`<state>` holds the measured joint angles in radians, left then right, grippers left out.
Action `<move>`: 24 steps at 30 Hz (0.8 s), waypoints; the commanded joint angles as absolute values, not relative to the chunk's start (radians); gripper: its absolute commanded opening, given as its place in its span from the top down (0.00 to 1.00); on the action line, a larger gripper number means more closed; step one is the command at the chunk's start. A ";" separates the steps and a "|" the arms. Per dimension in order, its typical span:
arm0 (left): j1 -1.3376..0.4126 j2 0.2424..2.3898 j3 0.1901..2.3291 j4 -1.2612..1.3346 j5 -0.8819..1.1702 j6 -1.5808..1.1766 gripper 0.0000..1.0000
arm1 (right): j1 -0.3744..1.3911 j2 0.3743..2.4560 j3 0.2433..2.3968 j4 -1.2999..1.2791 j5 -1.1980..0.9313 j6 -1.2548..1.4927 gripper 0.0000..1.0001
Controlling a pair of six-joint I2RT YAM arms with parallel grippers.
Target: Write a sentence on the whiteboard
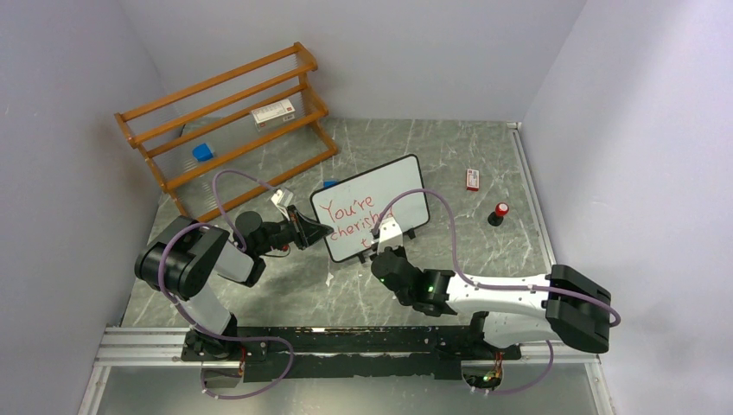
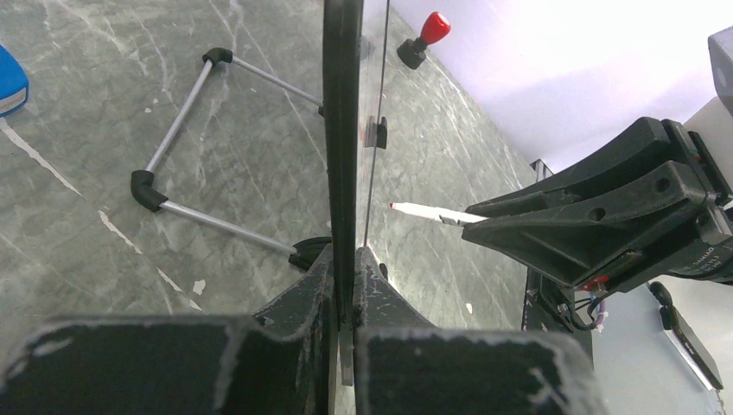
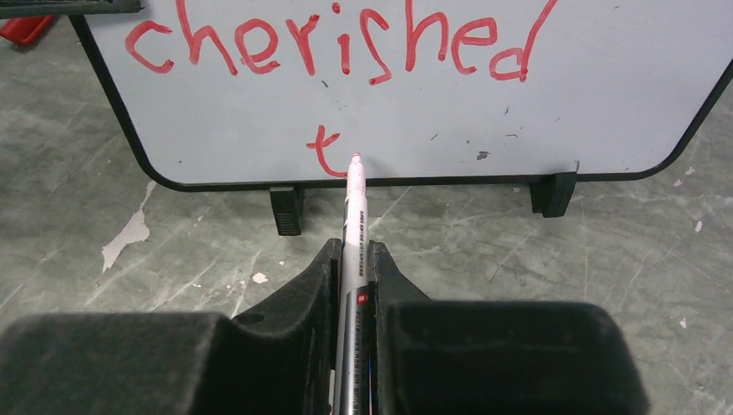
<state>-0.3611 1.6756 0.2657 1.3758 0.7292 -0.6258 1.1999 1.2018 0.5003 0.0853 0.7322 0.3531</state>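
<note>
Standing behind the arms, I see a wooden rack (image 1: 229, 121) at ten o'clock on the desk (image 1: 432, 147). Next, the left fingers (image 1: 309, 232) are clamped tight on the nine o'clock edge of the whiteboard (image 1: 389, 186), which stands upright on its feet near the middle of the desk. The sentence (image 1: 354, 220) in red reads "You're cherished", with a lone "t" beneath. At the board's six o'clock the right fingers (image 3: 327, 281) are closed around a white marker (image 3: 354, 216). Its tip is just beside that "t", though I cannot tell whether it touches. At two o'clock of the board lies a small red box (image 1: 472, 179), and at three o'clock a red-topped cap (image 1: 500, 212).
</note>
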 commanded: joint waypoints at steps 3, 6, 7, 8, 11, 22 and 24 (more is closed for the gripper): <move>-0.347 1.696 0.267 1.429 0.735 -0.635 0.95 | 1.184 1.206 0.482 0.138 0.751 0.341 1.00; -0.347 1.694 0.269 1.419 0.736 -0.632 0.95 | 1.180 1.214 0.486 0.147 0.745 0.331 1.00; -0.347 1.695 0.270 1.420 0.736 -0.633 0.95 | 1.180 1.216 0.486 0.151 0.744 0.327 1.00; -0.347 1.695 0.271 1.419 0.737 -0.634 0.95 | 1.177 1.218 0.487 0.154 0.742 0.324 1.00; -0.347 1.701 0.271 1.425 0.738 -0.637 0.95 | 1.173 1.221 0.484 0.167 0.733 0.321 1.00; -0.347 1.716 0.273 1.443 0.744 -0.644 0.95 | 1.153 1.248 0.492 0.192 0.709 0.304 1.00; -0.347 1.716 0.273 1.443 0.744 -0.645 0.95 | 1.152 1.252 0.491 0.200 0.707 0.303 1.00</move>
